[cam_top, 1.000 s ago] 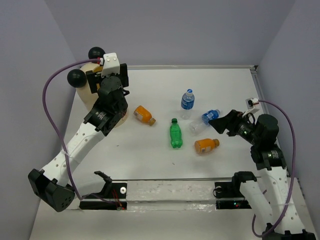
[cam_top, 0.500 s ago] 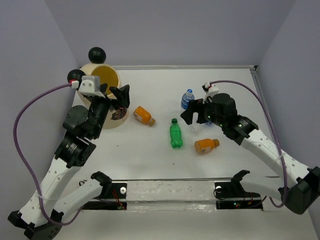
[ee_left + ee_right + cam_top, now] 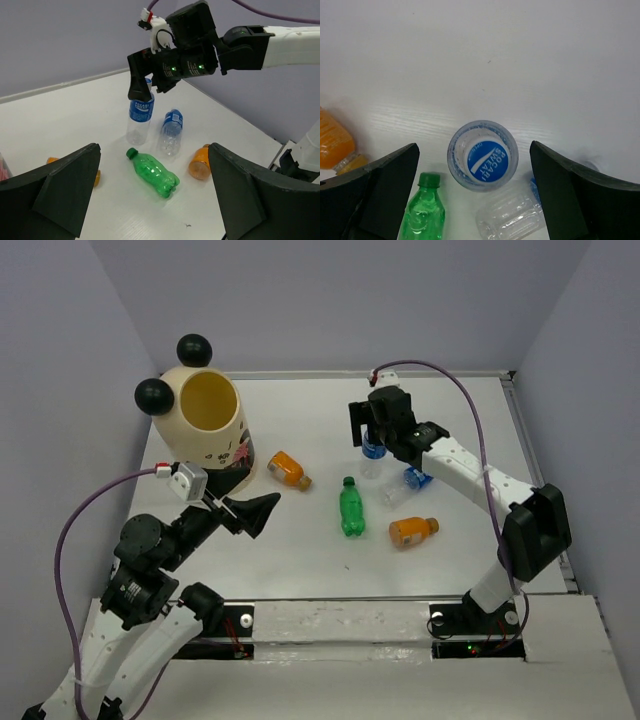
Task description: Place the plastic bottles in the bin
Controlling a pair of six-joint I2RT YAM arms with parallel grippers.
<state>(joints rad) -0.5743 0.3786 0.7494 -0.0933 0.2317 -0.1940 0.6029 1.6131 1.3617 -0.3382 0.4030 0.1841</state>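
over upright bottle [image 3: 483, 161]: right jaws wide, empty | left likewise | bin [image 3: 200, 447] mouth: top view

The bin [image 3: 192, 445] is cream outside and yellowish inside, with two black ball ears [image 3: 193, 348] and a small dark-and-pink cartoon print [image 3: 232, 455] on its side. The upright bottle [image 3: 483, 161] is clear, with a blue label and a blue cap lettered in white. The lying clear bottle [image 3: 171, 131] also has a blue label. The green bottle [image 3: 350, 508] is green to its cap, beside two orange bottles [image 3: 288, 470] [image 3: 412, 531]. The table [image 3: 300, 560] is white and the walls [image 3: 350, 300] pale lilac. The arms [image 3: 470, 472] are white with black joints and purple cables [image 3: 70, 530]. The left gripper [image 3: 154, 145] and right gripper [image 3: 473, 145] are black.
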